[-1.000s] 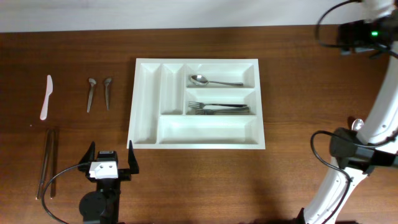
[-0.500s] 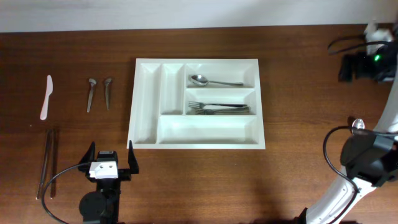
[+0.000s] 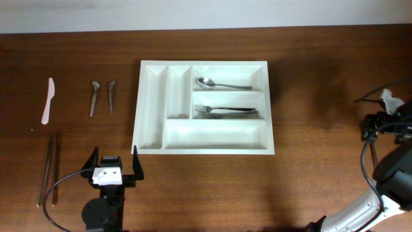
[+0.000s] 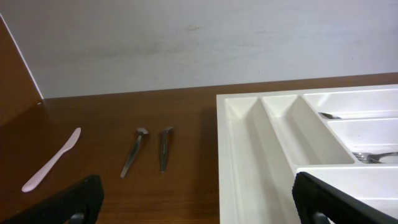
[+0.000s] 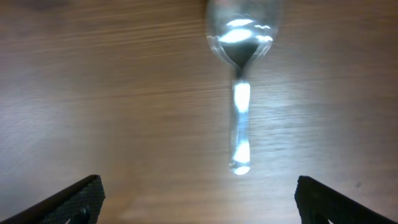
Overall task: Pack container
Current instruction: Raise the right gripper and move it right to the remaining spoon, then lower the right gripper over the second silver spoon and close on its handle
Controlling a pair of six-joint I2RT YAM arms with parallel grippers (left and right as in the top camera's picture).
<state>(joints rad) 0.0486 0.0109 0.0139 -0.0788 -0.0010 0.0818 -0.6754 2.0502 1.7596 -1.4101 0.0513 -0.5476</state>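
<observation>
Jaws on both arms stand wide apart and hold nothing. At the tabletop's near edge, left of centre, the left arm [image 3: 106, 177] points its jaws at the near-left corner of the container [image 3: 151, 109], one tip just beside it. A thin dark pair of sticks [image 3: 48, 167], possibly chopsticks, lies along the left edge.

The right wrist view shows a loose spoon [image 5: 239, 93] on the wood below the right arm [image 3: 393, 167] at the right edge; overhead, the arm covers part of it.

Mid-tabletop, nearer the far edge, the container holds forks [image 3: 225, 112] and a second spoon [image 3: 222, 84]. A broad strip of wood separates its right wall from the right arm. Left of it lie two short metal pieces [image 3: 94, 96] and a white plastic knife [image 3: 47, 100].
</observation>
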